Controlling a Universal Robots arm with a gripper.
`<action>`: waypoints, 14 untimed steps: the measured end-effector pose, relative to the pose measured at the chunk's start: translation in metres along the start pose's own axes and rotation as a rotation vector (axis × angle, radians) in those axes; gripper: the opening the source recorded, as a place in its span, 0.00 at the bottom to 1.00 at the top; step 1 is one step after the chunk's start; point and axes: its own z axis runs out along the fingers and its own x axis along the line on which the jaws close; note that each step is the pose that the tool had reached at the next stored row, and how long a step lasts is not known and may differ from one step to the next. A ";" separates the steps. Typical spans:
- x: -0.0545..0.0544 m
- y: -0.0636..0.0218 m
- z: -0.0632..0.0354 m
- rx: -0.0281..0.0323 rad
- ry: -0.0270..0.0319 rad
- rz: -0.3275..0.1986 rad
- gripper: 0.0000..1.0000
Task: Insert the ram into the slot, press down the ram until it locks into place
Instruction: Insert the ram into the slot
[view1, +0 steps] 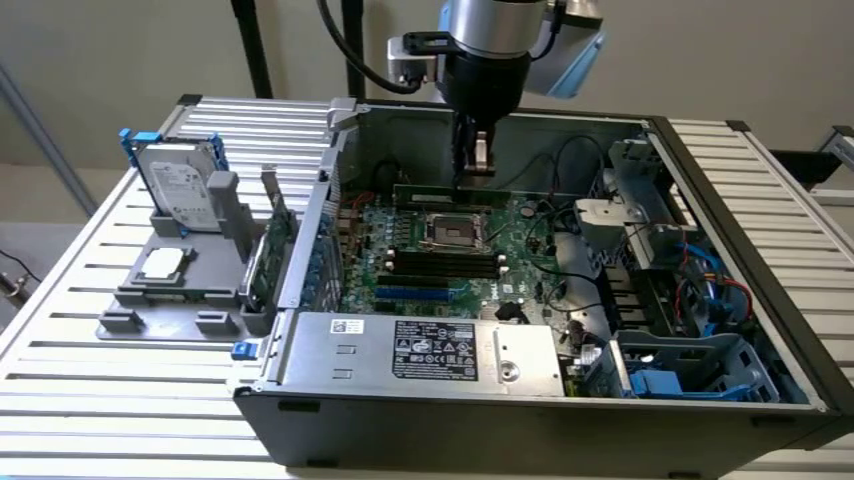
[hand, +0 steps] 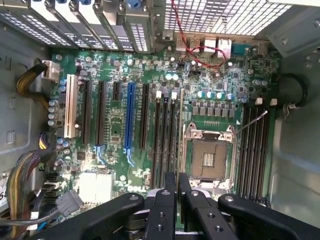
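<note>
The arm (view1: 491, 40) is cut off by the upper edge of the exterior view. There the gripper (view1: 478, 168) covers the middle of the ram (view1: 427, 194). In the wrist view the ram (hand: 181, 130) stands edge-on, so its chips are hidden, and the gripper body is cut by the picture's edge. Which slot (hand: 165, 140) the ram is over cannot be told.

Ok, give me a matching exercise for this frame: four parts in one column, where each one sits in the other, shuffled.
1. ram
2. processor socket
3. hard drive
4. blue slot

A. upright on the grey stand, outside the case
B. gripped in the hand, over the board
C. square, mid-board
D. between black slots

Pairs: 1-B, 2-C, 3-A, 4-D
</note>
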 end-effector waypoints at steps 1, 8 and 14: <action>0.000 0.0000 0.0018 0.0000 0.0002 -0.001 0.14; 0.005 -0.0003 0.0145 -0.0002 0.0005 -0.012 0.14; 0.009 -0.0005 0.0253 -0.0003 0.0007 -0.021 0.14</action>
